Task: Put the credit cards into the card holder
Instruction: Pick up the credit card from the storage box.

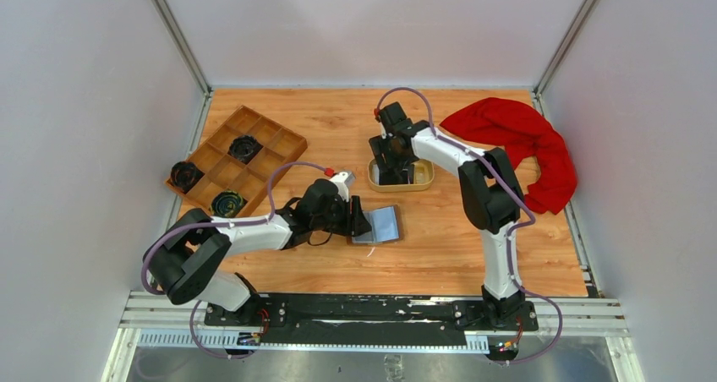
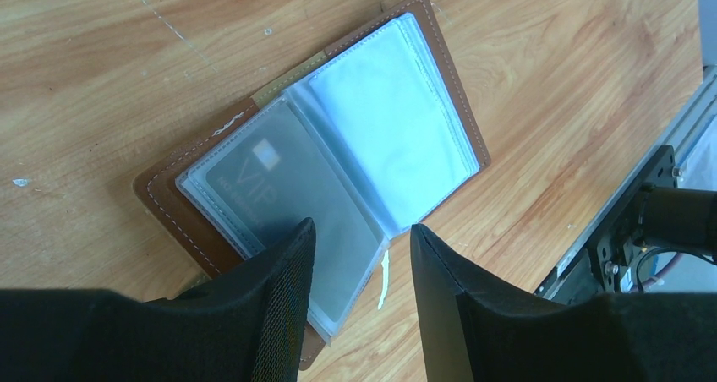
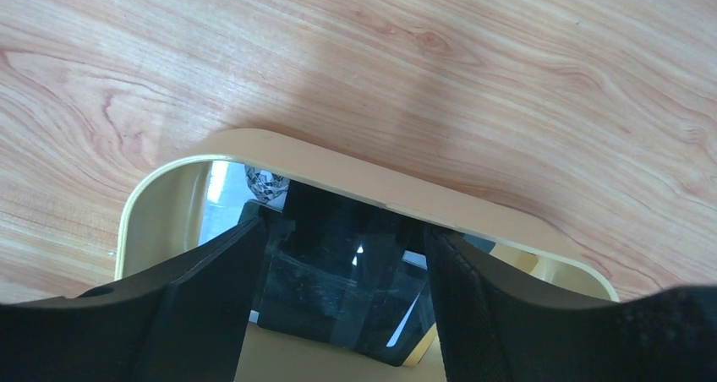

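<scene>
The card holder lies open on the wood, brown outside with clear pockets, and a grey card printed VIP sits in its left pocket. My left gripper hovers open at its near edge, the left finger over that pocket page, with nothing between the jaws. In the top view it is just left of the holder. My right gripper reaches down into the oval tan dish, open, its fingers on either side of a black credit card that lies on paler cards.
A wooden compartment tray holding black round parts sits at the back left. A red cloth is heaped at the back right. The metal base rail runs along the near edge.
</scene>
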Available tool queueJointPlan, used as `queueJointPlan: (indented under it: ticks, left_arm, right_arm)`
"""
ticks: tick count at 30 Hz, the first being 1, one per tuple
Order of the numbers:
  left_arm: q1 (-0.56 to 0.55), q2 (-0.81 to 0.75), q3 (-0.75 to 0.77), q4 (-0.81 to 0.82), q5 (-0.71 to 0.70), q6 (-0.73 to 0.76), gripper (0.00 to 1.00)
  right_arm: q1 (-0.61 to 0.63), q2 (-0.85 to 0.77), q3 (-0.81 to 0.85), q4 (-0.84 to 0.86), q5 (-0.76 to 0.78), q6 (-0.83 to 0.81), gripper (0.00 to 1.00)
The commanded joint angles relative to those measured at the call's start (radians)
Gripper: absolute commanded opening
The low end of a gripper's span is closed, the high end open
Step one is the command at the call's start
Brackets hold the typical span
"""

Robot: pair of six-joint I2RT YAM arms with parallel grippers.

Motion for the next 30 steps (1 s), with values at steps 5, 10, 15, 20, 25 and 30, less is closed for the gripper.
queueJointPlan:
  ticks: [5, 10, 15, 20, 25, 30]
  left_arm:
    - [-0.007, -0.019, 0.001, -0.008, 0.006, 0.003, 0.5]
    - [-0.008, -0.025, 0.009, -0.009, 0.009, 0.003, 0.5]
    - [-0.008, -0.035, 0.022, -0.009, 0.014, -0.002, 0.51]
    - [-0.008, -0.051, 0.037, -0.008, 0.012, -0.008, 0.53]
    - [-0.007, -0.073, 0.054, -0.009, 0.0, -0.013, 0.53]
    - [-0.007, -0.083, 0.069, -0.009, -0.006, -0.015, 0.55]
  right_arm:
    - [0.014, 0.081, -0.045, -0.022, 0.059, -0.013, 0.61]
    - [0.013, 0.04, -0.068, 0.009, 0.041, -0.028, 0.54]
    - [0.009, -0.02, -0.086, 0.041, 0.018, -0.044, 0.52]
    - [-0.009, -0.07, -0.088, 0.047, -0.004, -0.041, 0.64]
    - [-0.026, -0.094, -0.104, 0.053, -0.032, -0.01, 0.77]
    - [-0.027, -0.04, -0.083, 0.055, -0.081, 0.045, 0.81]
